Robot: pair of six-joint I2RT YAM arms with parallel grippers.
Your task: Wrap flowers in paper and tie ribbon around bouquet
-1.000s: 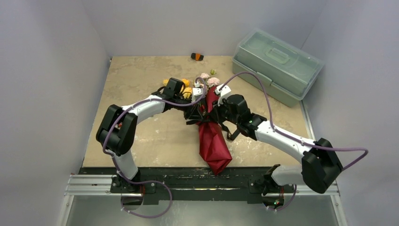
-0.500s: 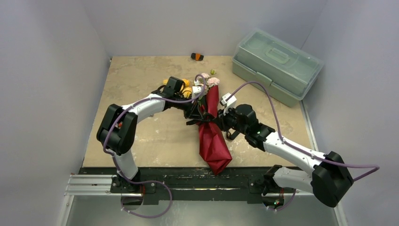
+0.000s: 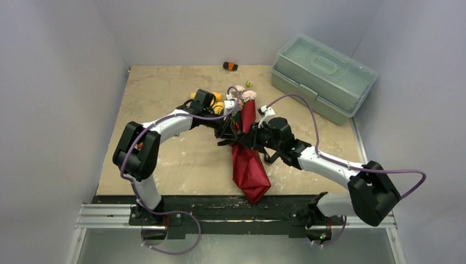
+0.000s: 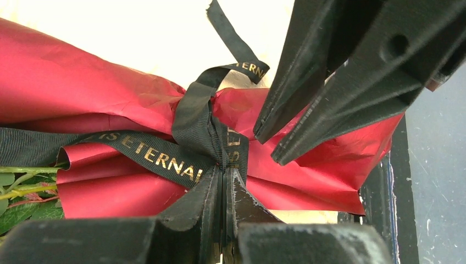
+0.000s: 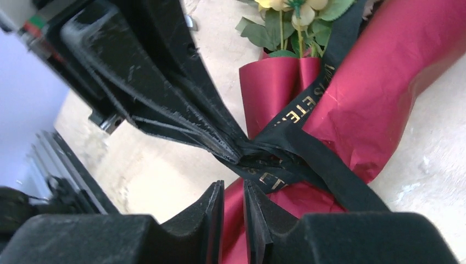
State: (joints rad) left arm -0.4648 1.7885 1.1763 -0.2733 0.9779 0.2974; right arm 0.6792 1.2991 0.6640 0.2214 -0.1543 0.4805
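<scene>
While the left hand (image 4: 224, 175) pinches the ribbon (image 4: 192, 115), the right hand (image 5: 233, 188) hovers slightly parted.

The left end effector (image 4: 223, 175) is clamped tight; the right end effector (image 5: 233, 188), narrowly parted, faces it.

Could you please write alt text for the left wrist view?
The left gripper pinches the black ribbon where it crosses over the red paper. The right gripper points in from the upper right, jaws slightly apart, tips beside the crossing. Green stems show lower left.
</scene>
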